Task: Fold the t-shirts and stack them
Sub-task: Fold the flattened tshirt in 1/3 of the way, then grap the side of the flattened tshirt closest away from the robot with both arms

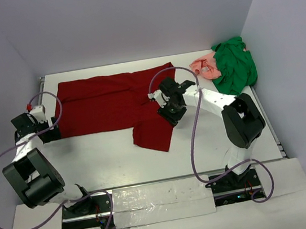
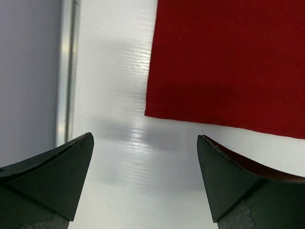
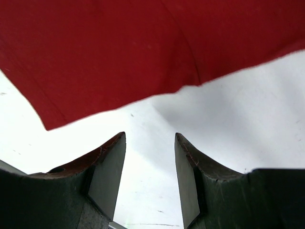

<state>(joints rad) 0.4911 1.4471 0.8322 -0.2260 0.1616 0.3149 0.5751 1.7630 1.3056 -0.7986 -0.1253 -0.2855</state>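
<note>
The maroon t-shirt (image 1: 111, 103) lies spread across the middle of the table, with one sleeve flap hanging toward the near side (image 1: 153, 134). My left gripper (image 1: 50, 132) is open and empty at the shirt's left near corner (image 2: 228, 62), just off the cloth. My right gripper (image 1: 171, 115) is open and empty over bare table beside the shirt's right edge (image 3: 119, 52). The green t-shirt (image 1: 234, 66) is bunched at the far right corner, with the salmon-pink t-shirt (image 1: 206, 66) crumpled against its left side.
Grey walls close in the table at the back and both sides. A metal rail (image 2: 66, 71) runs along the table's left edge. The arms' bases and cables sit at the near edge (image 1: 153, 197).
</note>
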